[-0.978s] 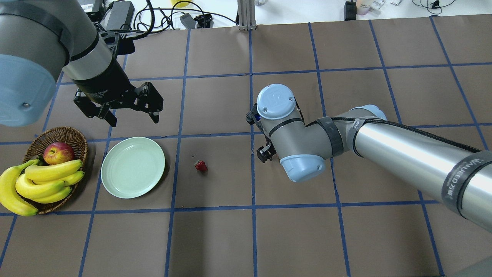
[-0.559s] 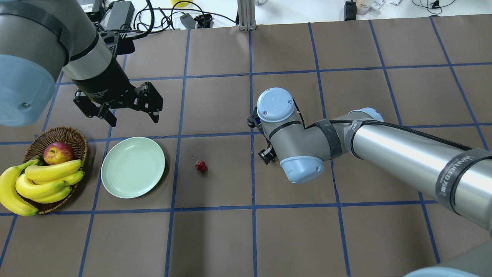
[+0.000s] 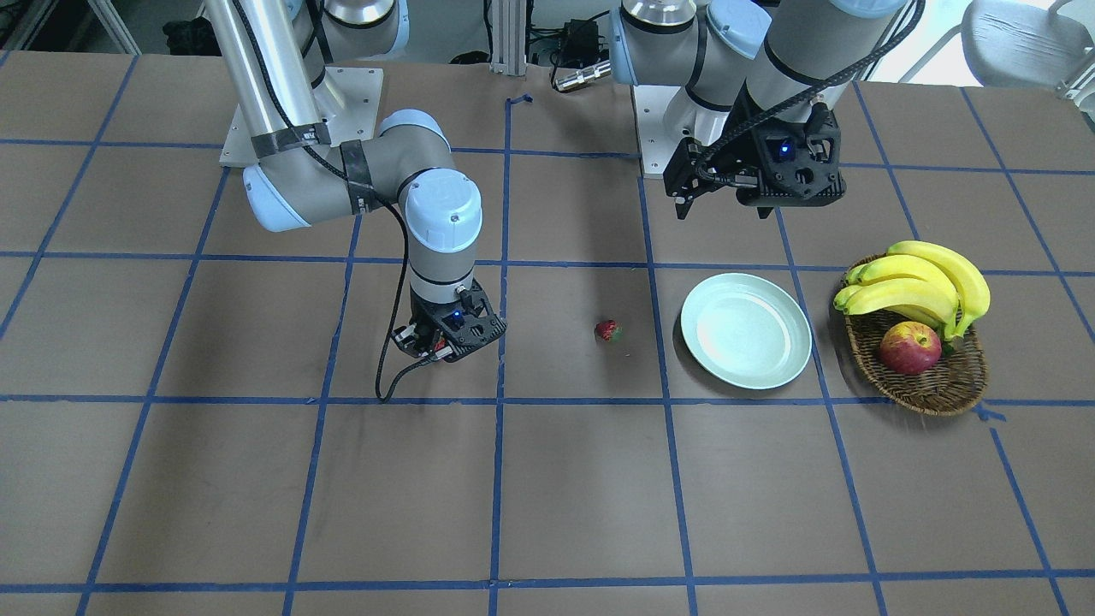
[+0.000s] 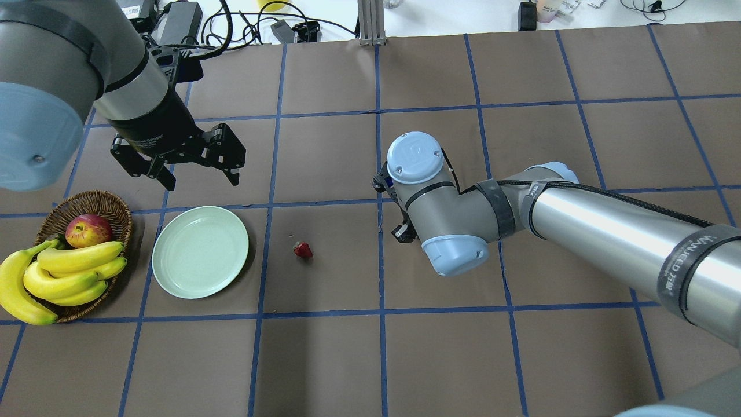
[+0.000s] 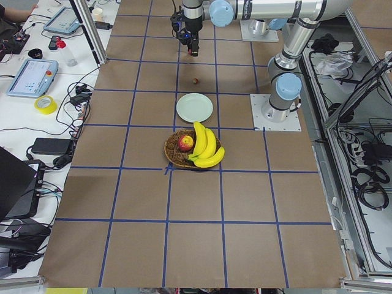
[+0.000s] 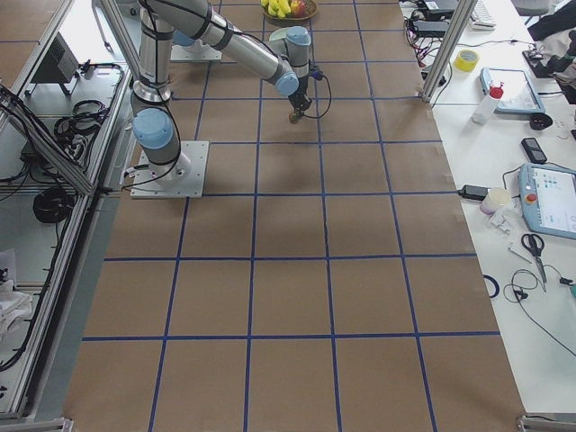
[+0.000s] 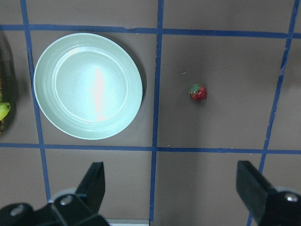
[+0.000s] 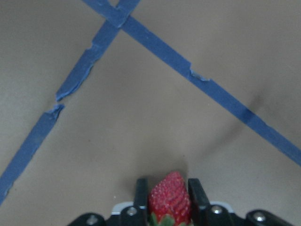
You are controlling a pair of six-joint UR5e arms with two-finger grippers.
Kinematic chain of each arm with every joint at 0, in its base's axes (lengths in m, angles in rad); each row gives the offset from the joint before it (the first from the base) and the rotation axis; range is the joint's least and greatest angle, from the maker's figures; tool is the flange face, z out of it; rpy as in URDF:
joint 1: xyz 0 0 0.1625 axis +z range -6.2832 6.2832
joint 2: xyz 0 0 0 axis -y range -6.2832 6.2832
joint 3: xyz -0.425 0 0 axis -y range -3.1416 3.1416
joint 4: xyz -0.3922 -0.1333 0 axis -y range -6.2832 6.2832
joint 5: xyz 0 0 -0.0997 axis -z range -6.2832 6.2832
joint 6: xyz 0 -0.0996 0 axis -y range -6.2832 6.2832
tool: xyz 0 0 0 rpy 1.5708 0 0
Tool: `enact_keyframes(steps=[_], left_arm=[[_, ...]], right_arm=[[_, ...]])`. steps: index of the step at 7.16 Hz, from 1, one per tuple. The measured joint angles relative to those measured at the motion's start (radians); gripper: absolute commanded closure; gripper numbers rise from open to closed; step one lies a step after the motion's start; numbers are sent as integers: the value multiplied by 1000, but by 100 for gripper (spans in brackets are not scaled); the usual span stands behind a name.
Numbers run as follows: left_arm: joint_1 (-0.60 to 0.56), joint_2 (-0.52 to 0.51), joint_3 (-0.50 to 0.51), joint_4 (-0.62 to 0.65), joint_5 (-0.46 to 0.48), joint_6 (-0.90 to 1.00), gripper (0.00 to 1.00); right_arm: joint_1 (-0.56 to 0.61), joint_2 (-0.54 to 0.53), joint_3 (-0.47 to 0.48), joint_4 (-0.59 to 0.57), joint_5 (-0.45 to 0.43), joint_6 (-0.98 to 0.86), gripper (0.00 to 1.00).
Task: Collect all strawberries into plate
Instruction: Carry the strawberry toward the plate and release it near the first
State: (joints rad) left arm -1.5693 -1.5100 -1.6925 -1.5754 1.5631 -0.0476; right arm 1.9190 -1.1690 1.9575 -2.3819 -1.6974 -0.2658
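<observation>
The right gripper sits low over the table, clenched on 1 strawberry. The right wrist view shows the berry pinched between both fingers, its long axis running along them, tip pointing out and green cap back toward the palm. Whether it is clear of the table cannot be told.

The plate lies well apart from this gripper, to its left in the overhead view, and it holds nothing yet. A 2nd strawberry lies loose on the table between the two, closer to the plate, almost on the straight line the carry would likely take. The held berry probably needs to travel left at enough height to pass over the loose one.

The left gripper hangs released, jaws spread wide, just beyond the plate's far rim. It is the arm nearer the plate. A 3rd strawberry shows in no view. A wicker basket with bananas and an apple stands just left of the plate.
</observation>
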Motion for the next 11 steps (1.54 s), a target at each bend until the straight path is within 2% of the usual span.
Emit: enact_keyframes(steps=[1,4,7,8,9,10,11], left_arm=[[0,2,0,0,3,0,0],[0,5,-1,-1,6,0,0],[0,4,-2,-3,6,0,0],[0,5,-2,-3,8,0,0],[0,5,-2,-3,9,0,0],[0,5,-3,-3,9,0,0],[0,5,-2,-3,9,0,0]], right_arm=[[1,-2,-16,1,18,64,84],[19,2,-71,-10,195,413,83],[93,40,-109,-32,238,763,80],[127,72,-145,-32,235,883,61],[149,100,-177,-29,229,961,23],[159,115,-192,-26,226,992,6],[162,122,-197,-21,226,993,0]])
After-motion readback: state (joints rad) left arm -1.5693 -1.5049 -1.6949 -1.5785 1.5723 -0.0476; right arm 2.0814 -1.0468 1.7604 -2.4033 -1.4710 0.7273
